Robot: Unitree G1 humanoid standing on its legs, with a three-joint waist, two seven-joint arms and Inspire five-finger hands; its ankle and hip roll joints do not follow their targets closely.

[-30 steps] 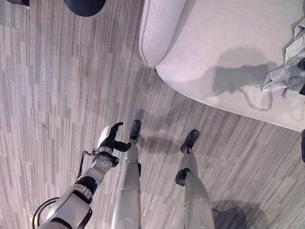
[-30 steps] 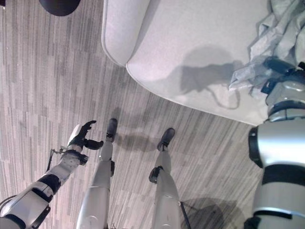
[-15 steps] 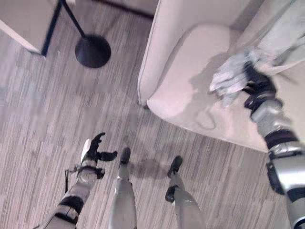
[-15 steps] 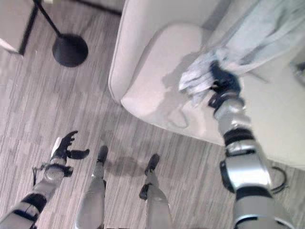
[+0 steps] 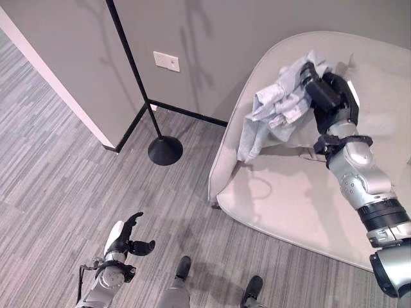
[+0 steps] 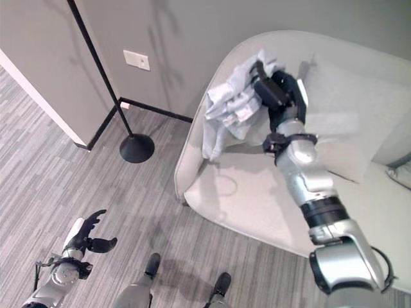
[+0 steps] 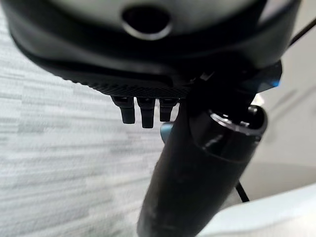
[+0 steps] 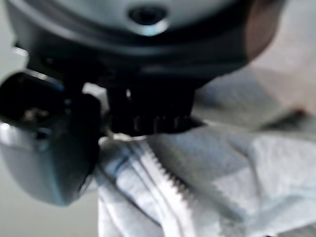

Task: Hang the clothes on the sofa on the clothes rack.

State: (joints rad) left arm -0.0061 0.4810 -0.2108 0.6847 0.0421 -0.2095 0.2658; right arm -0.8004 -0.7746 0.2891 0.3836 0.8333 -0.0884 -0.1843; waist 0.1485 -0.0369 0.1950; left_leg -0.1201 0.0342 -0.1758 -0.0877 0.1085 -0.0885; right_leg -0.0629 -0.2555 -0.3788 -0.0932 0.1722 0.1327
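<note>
1. Garment [image 5: 277,108]: light blue-grey cloth, bunched, lifted clear of the sofa seat. Its upper part is gathered at my right hand; a loose fold hangs down beside the sofa's left arm. My right wrist view shows a white zip [image 8: 163,170] running through the folds.

2. Right hand [image 5: 324,95]: raised high over the sofa, above the backrest's curve, my arm stretched up and forward from the lower right. My dark fingers are curled into the garment and clamp it; in the wrist view my thumb [image 8: 47,143] presses against the cloth from one side.

3. Left hand [image 5: 127,236]: low, over the floor at the lower left, well apart from the sofa. Palm turned inward, fingers relaxed and slightly spread, thumb standing out to the side, holding nothing. My left wrist view shows the fingertips [image 7: 143,113] in a short straight row over the floor.

4. Sofa [image 5: 302,205]: pale grey, rounded, seat bare below the lifted garment. A cushion [image 6: 350,122] leans against the backrest to the right of my arm.

5. Rack [image 5: 138,83]: thin black pole rising from a round black base [image 5: 165,150] on the floor, standing by the wall corner, left of the sofa and apart from it.

6. Wall [image 5: 212,45]: grey, with a white socket plate [image 5: 166,61] between the pole and the sofa.

7. Floor [image 5: 58,173]: grey striped carpet.
</note>
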